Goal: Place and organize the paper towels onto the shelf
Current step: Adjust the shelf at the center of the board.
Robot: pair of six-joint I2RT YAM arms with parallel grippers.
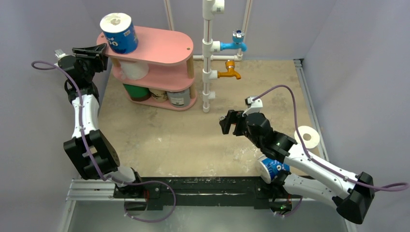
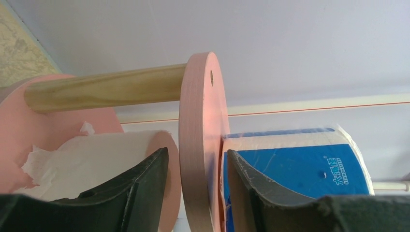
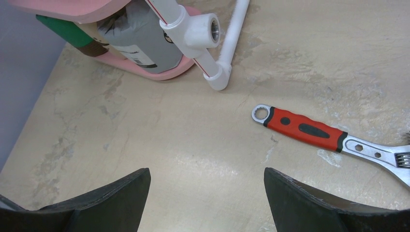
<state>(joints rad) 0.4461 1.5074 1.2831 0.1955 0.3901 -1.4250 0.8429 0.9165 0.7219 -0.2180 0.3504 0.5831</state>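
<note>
The pink shelf (image 1: 159,46) stands at the back left. A blue printed paper towel roll (image 1: 118,33) sits on the left end of its top board, a bare white roll (image 1: 133,70) on the middle board, and green (image 1: 137,92), brown (image 1: 158,94) and grey (image 1: 179,97) rolls on the bottom. My left gripper (image 1: 99,53) is open at the shelf's left end. In the left wrist view the left gripper (image 2: 198,151) straddles the top board's edge (image 2: 203,111), one finger by the white roll (image 2: 96,159), the other against the blue roll (image 2: 300,164). My right gripper (image 1: 229,121) hangs open and empty over mid-table.
A white roll (image 1: 309,137) lies at the right edge and a blue printed roll (image 1: 273,169) sits by the right arm's base. The white pipe frame (image 1: 208,53) with blue (image 1: 234,44) and orange (image 1: 228,73) taps stands right of the shelf. A red-handled wrench (image 3: 304,129) lies on the table.
</note>
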